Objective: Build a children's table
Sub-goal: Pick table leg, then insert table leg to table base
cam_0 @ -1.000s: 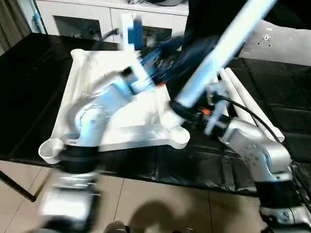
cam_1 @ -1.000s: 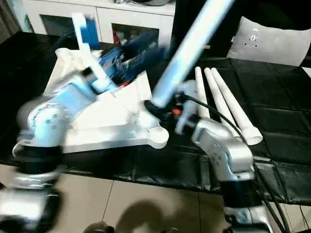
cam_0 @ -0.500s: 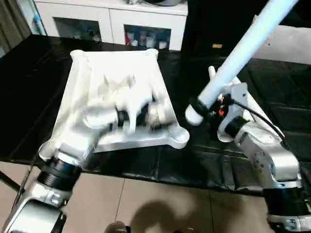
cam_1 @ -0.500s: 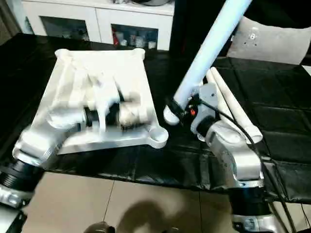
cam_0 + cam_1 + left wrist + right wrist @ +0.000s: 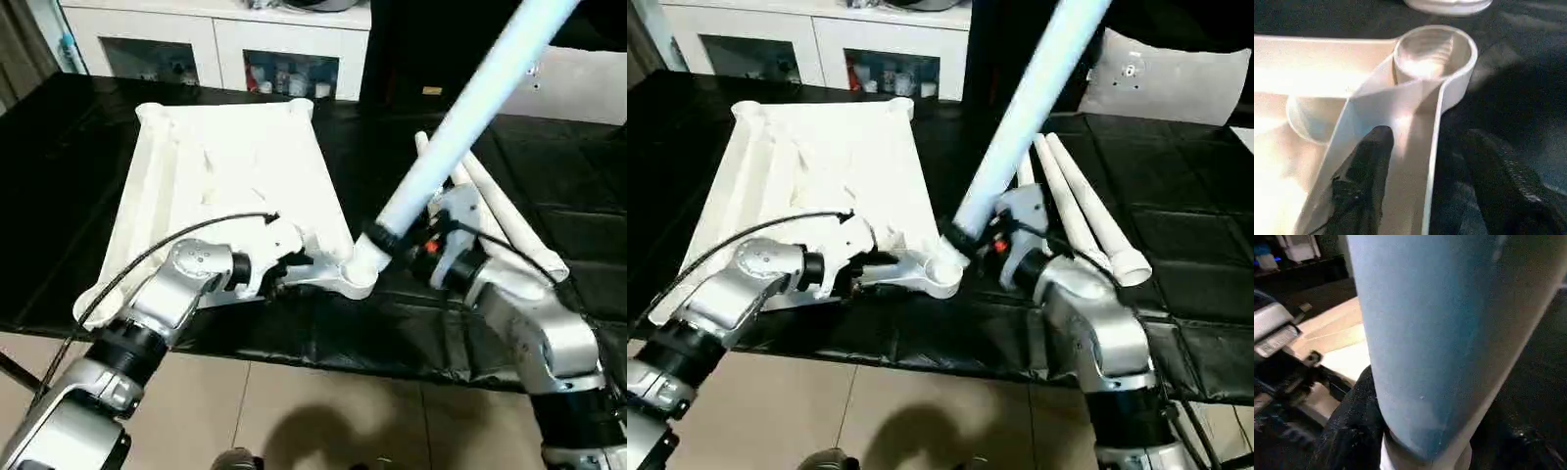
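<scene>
The children's table top lies upside down on the black-covered table, ribbed side up. My left gripper is at its near right corner. In the left wrist view the fingers stand open astride the rim, just in front of the round corner socket. My right gripper is shut on a long white leg. The leg tilts up to the right, and its thick lower end sits at that same socket. In the right wrist view one black finger presses against the leg.
Three more legs lie side by side on the black cover to the right. A white cabinet with glass doors stands behind the table. A grey pad lies at the back right. The table's front edge and tiled floor are just below the grippers.
My left arm has swung down from over the table top to the near right corner, its jaws narrowing around the rim. The right gripper has brought the leg's lower end down onto the corner socket.
</scene>
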